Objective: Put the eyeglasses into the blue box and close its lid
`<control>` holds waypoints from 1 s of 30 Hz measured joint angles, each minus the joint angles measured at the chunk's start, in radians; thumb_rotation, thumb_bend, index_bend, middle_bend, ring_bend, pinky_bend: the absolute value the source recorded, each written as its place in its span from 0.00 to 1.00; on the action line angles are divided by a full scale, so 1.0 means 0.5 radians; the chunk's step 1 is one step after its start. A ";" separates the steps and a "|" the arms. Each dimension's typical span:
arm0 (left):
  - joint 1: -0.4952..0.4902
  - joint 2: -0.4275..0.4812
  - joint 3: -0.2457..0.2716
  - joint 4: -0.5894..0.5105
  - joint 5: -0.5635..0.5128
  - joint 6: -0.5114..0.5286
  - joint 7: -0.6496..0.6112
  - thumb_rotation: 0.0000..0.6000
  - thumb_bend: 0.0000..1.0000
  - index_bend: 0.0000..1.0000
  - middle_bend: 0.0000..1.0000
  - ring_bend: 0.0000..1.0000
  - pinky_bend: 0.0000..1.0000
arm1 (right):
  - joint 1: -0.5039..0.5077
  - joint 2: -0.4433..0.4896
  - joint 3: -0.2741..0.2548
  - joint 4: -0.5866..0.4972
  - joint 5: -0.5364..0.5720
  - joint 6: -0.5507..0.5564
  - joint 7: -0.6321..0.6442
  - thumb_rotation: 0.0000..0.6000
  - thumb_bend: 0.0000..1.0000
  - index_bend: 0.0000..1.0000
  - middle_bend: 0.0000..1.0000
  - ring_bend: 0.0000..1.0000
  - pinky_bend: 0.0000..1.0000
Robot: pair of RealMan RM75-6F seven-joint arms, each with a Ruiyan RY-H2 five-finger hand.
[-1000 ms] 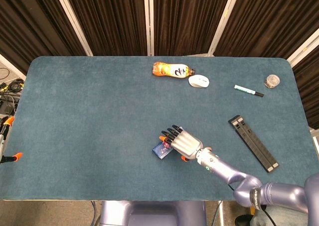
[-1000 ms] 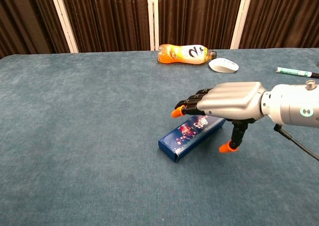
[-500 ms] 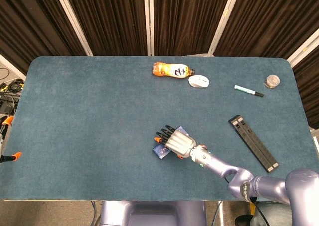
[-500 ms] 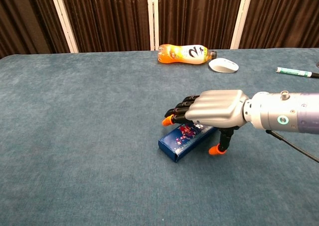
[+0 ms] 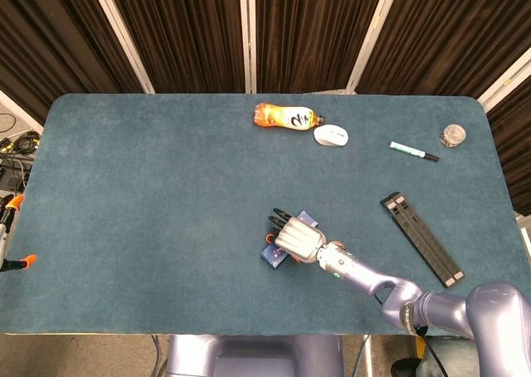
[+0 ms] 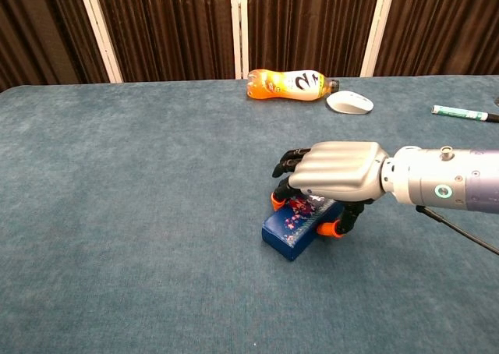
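One teal-carpeted table [image 5: 149,186] fronts dark curtains [image 5: 182,28].

Little can be read here. The orange bottle [image 6: 290,84] lying on its side at the far edge of the desk [image 6: 117,214] carries a white label with a large dark figure that looks like a "2"; any smaller print on it is too small to make out. The blue box [image 6: 296,228] has coloured print on its lid, too blurred to read.
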 measured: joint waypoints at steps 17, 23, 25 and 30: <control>0.021 0.026 0.005 -0.036 0.059 0.066 -0.035 1.00 0.00 0.00 0.00 0.00 0.00 | -0.168 0.276 0.013 -0.316 0.045 0.257 -0.169 1.00 0.19 0.00 0.00 0.00 0.00; 0.072 0.063 0.021 -0.111 0.184 0.222 -0.030 1.00 0.00 0.00 0.00 0.00 0.00 | -0.472 0.532 0.011 -0.507 0.083 0.745 -0.124 1.00 0.00 0.00 0.00 0.00 0.00; 0.090 0.076 0.026 -0.129 0.219 0.265 -0.041 1.00 0.00 0.00 0.00 0.00 0.00 | -0.607 0.608 0.013 -0.557 0.111 0.917 -0.066 1.00 0.00 0.00 0.00 0.00 0.00; 0.148 0.103 0.032 -0.165 0.308 0.428 -0.056 1.00 0.00 0.00 0.00 0.00 0.00 | -0.896 0.723 0.020 -0.638 0.188 1.240 0.045 1.00 0.00 0.00 0.00 0.00 0.00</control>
